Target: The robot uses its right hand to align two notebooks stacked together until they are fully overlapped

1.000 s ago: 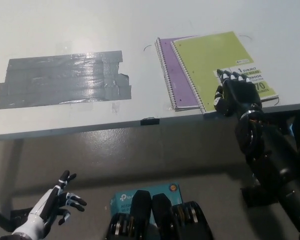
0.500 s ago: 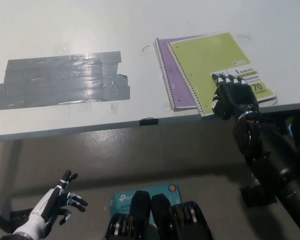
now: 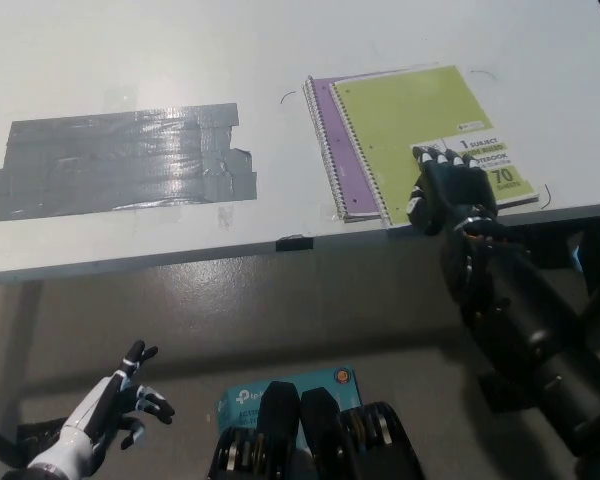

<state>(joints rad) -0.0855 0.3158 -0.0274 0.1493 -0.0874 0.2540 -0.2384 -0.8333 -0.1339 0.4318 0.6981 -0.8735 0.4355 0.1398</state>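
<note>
Right hand: I see my black right hand point(image 3: 450, 192) at right of centre, lying palm-down on the middle of the green notebook's near edge, fingers flat and spread over the printed label, pressing but gripping nothing.
Right arm: it runs from the lower right of the frame up to that edge.
Green notebook point(image 3: 425, 132): upper right of the frame, on top of the purple one, spiral edge to picture left, turned slightly against the table edge.
Purple notebook point(image 3: 332, 140): underneath, only a strip showing along the green cover's left side and a sliver at its top, so the two are not fully overlapped.
Table point(image 3: 280, 60): white, both notebooks near its front edge.
Tape point(image 3: 120, 160): grey patch at upper left, well apart from the notebooks.
Left hand point(image 3: 115, 405): white, lower left of the frame below the table, fingers spread, empty.
Box point(image 3: 242, 402): teal, bottom centre, on the floor.
</note>
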